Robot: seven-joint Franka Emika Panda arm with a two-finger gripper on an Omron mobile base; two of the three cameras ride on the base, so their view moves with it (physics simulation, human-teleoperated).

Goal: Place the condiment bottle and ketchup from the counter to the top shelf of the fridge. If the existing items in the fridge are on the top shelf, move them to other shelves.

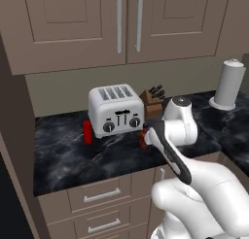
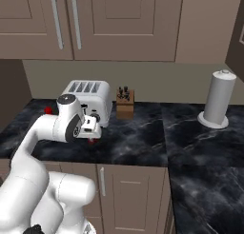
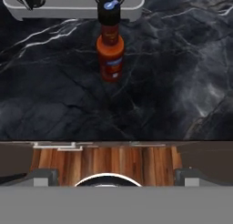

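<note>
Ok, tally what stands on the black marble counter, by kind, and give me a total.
Red bottles: 2, one left of the toaster, one orange-red with a dark cap in front of it
Silver four-slot toaster: 1
Wooden knife block: 1
White paper towel roll: 1
Total: 5

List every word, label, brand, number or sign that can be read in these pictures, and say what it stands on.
None can be read.
Condiment bottle: a dark band and a blue patch of label, too blurred to read.
Toaster: knobs and a dark slot panel on its front, any markings too small to make out.
Ketchup, paper towel roll, knife block: no lettering shows.
</note>
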